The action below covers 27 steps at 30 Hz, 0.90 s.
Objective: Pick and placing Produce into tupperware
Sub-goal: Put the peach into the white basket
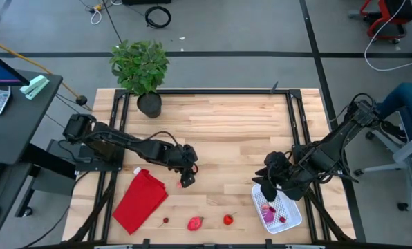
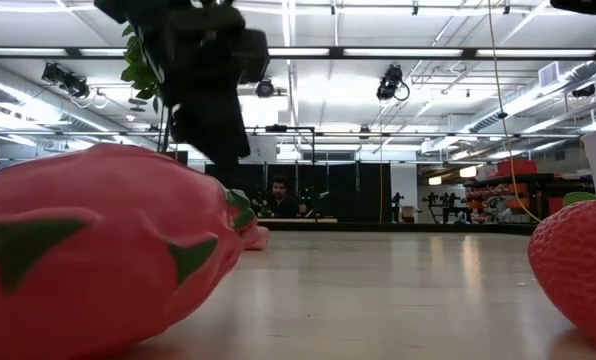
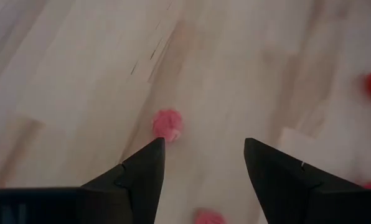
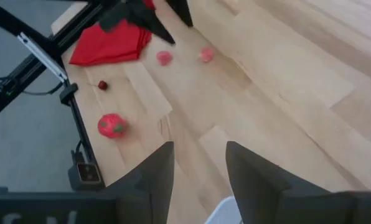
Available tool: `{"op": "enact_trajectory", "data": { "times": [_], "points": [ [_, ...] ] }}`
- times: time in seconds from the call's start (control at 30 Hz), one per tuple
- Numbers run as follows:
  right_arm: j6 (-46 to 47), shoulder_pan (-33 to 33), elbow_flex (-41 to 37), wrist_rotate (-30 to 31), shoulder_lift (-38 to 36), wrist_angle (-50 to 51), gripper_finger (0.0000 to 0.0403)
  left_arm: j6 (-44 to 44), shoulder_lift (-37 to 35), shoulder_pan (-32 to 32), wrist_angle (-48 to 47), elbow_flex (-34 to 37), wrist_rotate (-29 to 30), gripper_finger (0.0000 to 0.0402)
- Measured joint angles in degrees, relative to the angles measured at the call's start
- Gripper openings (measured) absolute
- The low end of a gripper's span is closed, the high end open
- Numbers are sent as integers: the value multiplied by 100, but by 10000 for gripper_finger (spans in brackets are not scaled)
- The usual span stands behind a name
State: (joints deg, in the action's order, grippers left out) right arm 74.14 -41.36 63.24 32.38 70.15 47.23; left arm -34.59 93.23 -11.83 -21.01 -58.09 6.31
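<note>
The produce lies along the table's near edge: a pink dragon fruit (image 1: pixel 195 223) (image 2: pixel 88 250), a strawberry (image 1: pixel 228 220) (image 2: pixel 578 265) and a small cherry (image 1: pixel 166 220). Small pink bits (image 3: pixel 167 124) (image 4: pixel 164 58) rest on the wood under my left gripper (image 1: pixel 186 181) (image 3: pixel 204 142). That gripper is open, points down and hovers beside the red cloth. The white tupperware (image 1: pixel 277 209) sits near the right front corner, with a purple piece (image 1: pixel 268 214) and a red piece inside. My right gripper (image 1: pixel 267 190) (image 4: pixel 200 144) is open above its far left corner.
A folded red cloth (image 1: pixel 140 199) (image 4: pixel 111 43) lies on the left near part of the table. A potted plant (image 1: pixel 142 69) stands at the far left corner. Black frame rails (image 1: pixel 294 131) run along the table's sides. Bare wood fills the middle.
</note>
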Motion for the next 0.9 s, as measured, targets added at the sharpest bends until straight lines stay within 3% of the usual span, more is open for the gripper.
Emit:
{"op": "enact_trajectory", "data": {
  "times": [0.3,0.9],
  "points": [
    [79,0,0,185,0,-34,153,-793,557,10,533,75,179,227],
    [69,0,0,188,0,-51,153,-1046,1337,11,796,51,755,203]
  ]
}}
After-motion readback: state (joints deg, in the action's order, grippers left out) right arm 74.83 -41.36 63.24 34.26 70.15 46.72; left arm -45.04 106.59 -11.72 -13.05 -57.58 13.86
